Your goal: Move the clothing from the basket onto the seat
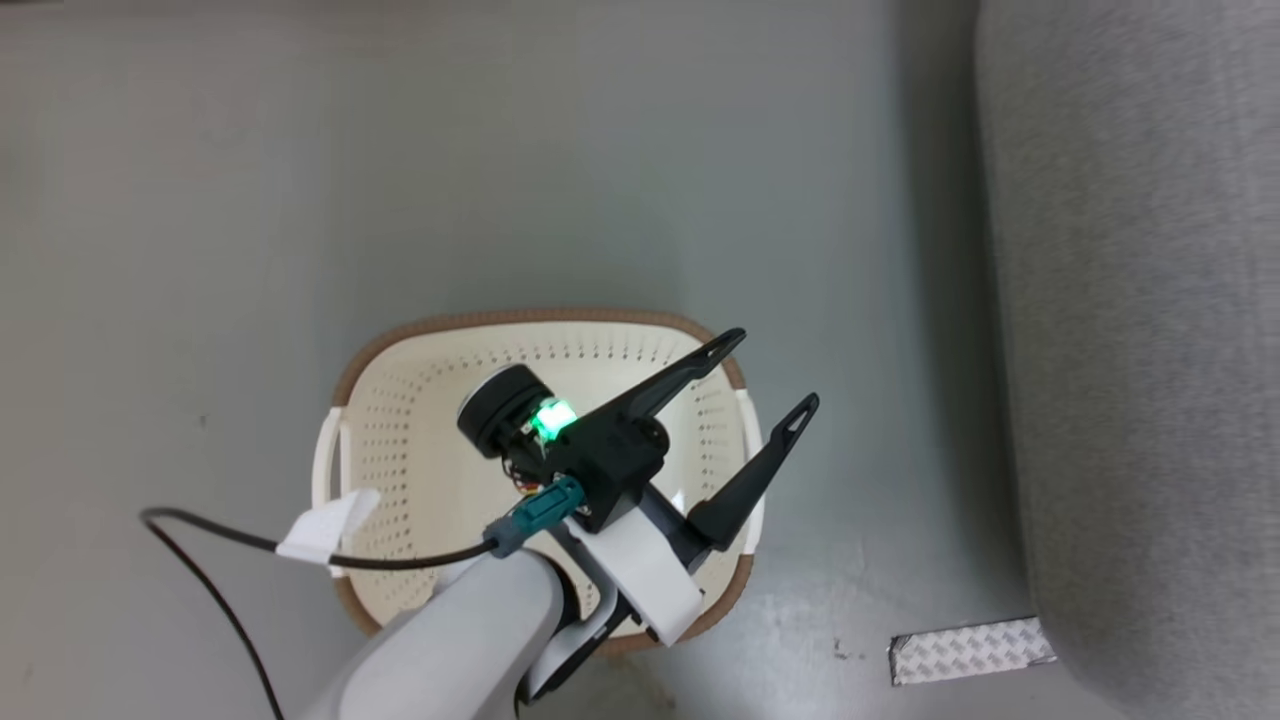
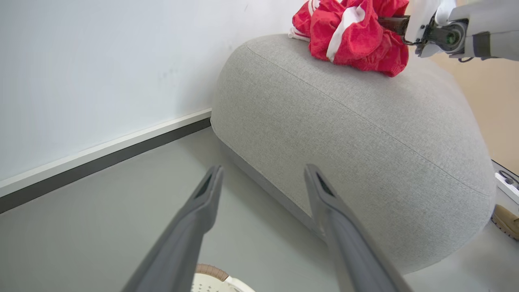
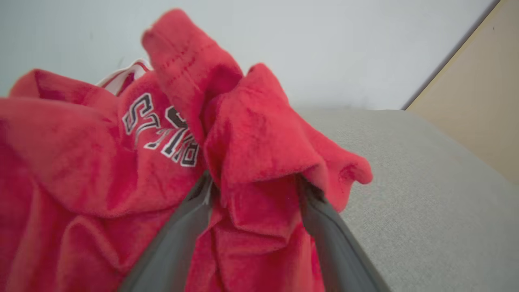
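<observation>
The clothing is a heap of bright-red fabric with white stripes lying on top of the light grey seat. In the right wrist view the clothing shows chest lettering. My right gripper stands open, its fingers spread with a red fold bunched between them and draped over their tips, resting on the seat. My left gripper hangs open and holding nothing above the cream basket, whose visible inside holds no clothing. My left gripper points toward the seat, with the basket's rim just below.
The seat runs along the right of the grey floor. A black cable with a white tag crosses the basket's left side. A silver tape patch lies by the seat's corner. A white wall with a dark baseboard stands behind.
</observation>
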